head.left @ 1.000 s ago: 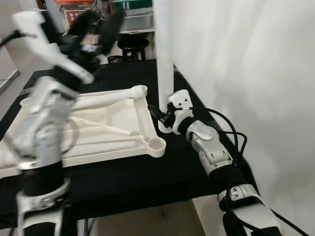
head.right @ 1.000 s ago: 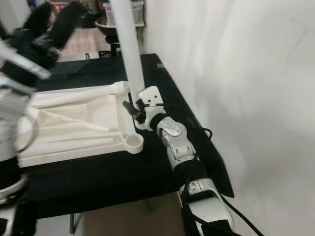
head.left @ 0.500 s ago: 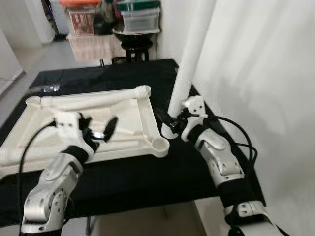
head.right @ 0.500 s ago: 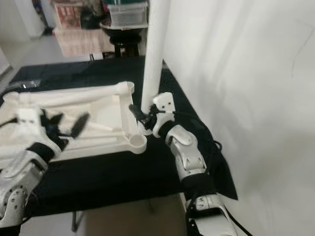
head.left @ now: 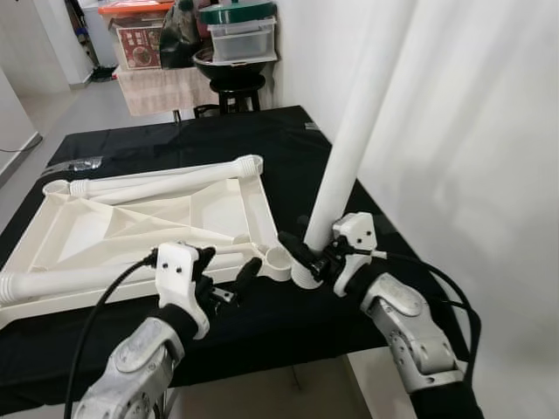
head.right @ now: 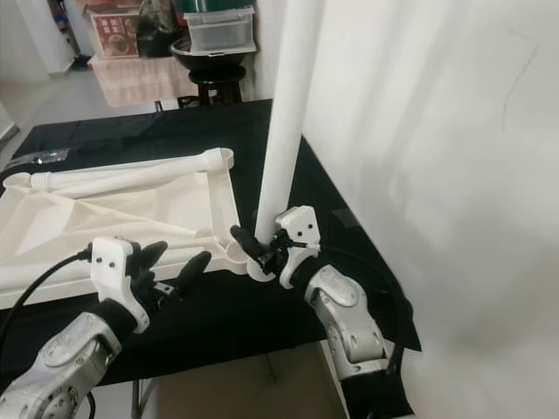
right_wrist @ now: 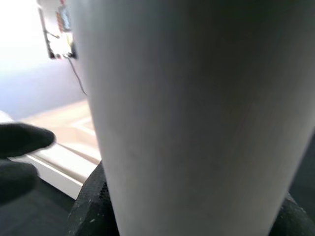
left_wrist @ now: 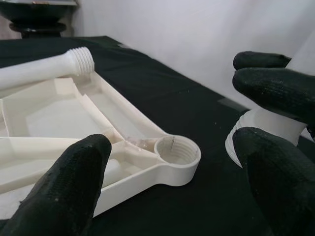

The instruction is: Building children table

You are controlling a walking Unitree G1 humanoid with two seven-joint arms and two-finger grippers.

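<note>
The table leg [head.left: 349,148] stands gripped by the right gripper [head.left: 307,257] beside the tabletop's corner socket [left_wrist: 177,151]; the left gripper [head.left: 229,275] hovers spread nearby.

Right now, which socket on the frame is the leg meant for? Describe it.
On the black table lies the white table frame. The open threaded socket is at its near right corner, beside the upright leg in the right gripper; the far right corner already carries a lying leg.

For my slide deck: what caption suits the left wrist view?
Open left tool facing the frame's threaded corner socket, table leg standing just beside it.
</note>
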